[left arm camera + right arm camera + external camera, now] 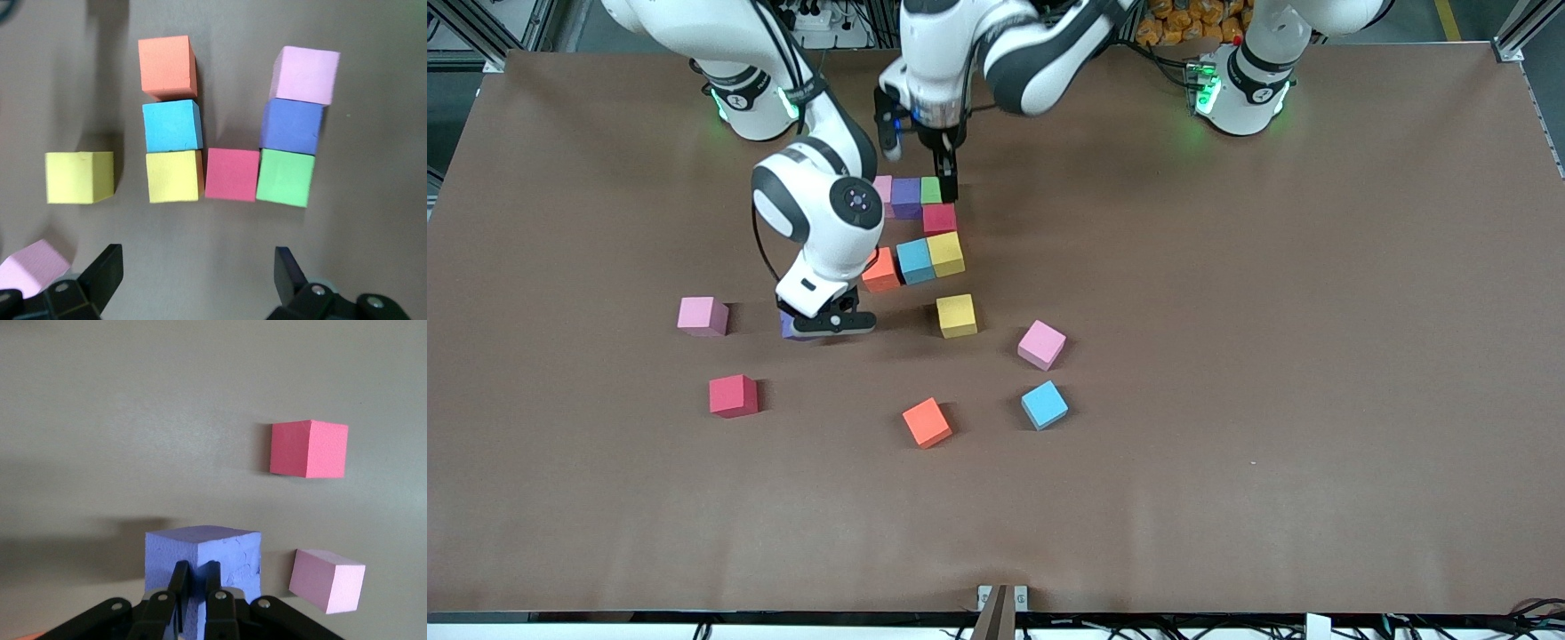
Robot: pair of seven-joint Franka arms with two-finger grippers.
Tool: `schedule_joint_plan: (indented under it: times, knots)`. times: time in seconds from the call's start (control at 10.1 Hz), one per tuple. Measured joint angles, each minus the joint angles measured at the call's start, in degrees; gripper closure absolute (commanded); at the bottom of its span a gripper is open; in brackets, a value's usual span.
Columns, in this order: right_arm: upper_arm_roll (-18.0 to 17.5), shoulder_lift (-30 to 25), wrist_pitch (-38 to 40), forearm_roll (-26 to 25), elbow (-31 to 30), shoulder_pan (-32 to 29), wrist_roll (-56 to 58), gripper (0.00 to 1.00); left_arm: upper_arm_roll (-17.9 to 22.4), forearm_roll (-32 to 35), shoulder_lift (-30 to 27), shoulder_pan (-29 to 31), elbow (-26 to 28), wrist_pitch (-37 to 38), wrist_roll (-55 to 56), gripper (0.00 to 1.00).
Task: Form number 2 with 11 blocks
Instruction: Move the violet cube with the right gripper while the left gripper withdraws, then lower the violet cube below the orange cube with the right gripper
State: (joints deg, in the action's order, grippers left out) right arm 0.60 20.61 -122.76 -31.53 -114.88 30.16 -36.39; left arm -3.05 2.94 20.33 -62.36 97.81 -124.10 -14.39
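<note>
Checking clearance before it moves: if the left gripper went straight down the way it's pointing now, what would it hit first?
Probably bare table. The left gripper hangs open, pointing down, beside the green block and red block of the part-built figure, with brown surface showing between its fingers. Depth is hard to judge, so one finger might clip the green block.

A brown table (pixel 1316 356) fills the view, aluminium frame posts (pixel 1516 36) at its corners.
</note>
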Motion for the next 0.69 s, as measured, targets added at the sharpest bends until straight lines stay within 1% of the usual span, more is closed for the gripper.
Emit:
schedule_joint_plan:
  times: [0.2,0.49,0.69]
  knots:
    - [0.0,0.86,-0.25,-0.09,0.88,-0.25,1.04,1.0,0.02,0.0,-3.0,0.03,1.24,1.96,-0.02,0.0]
    - [-0.19,1.42,0.45,-0.1,2.58,1.25,1.05,1.0,0.12,0.0,-3.59,0.32,2.3,3.01,-0.17,0.0]
    - [-0.28,3.08,2.37,-0.09,4.29,3.04,-1.19,1.0,0.17,-0.74,-5.88,1.12,3.35,5.35,-0.54,0.0]
